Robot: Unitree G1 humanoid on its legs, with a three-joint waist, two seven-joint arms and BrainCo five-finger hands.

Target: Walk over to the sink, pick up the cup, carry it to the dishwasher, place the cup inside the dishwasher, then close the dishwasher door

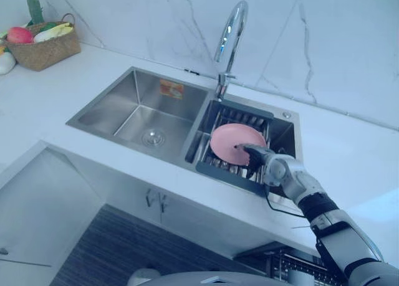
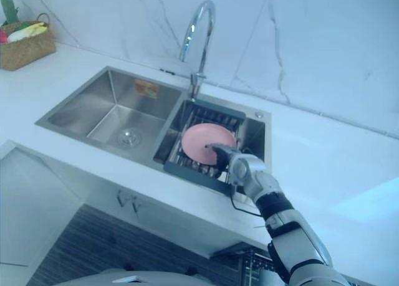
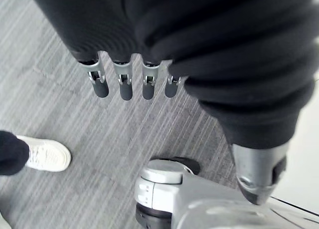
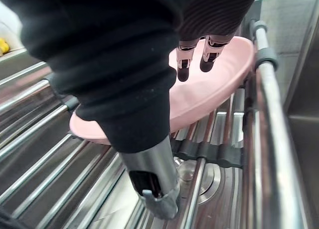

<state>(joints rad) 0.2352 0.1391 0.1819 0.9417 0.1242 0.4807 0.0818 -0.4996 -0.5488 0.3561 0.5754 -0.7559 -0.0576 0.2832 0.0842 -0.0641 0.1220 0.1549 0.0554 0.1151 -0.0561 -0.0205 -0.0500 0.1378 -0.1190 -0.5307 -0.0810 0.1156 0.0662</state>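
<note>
White counter [image 1: 349,155] with a double sink [image 1: 124,111]. The right basin has a dark rack [image 1: 218,171], and there's no cup on it, just a pink dish [image 1: 232,139] lying tilted. The right hand [image 1: 274,167] is at the dish's near edge, loose and not clamped: fingers [image 4: 208,59] over the inside, thumb [image 4: 154,184] below the rim. The left hand [image 3: 122,84] hangs over the floor, fingers straight, near someone's white shoe [image 3: 47,155].

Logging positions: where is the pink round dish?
Left eye view: the pink round dish lies on the metal rack in the sink's right basin, below the chrome tap, under the right hand.
</note>
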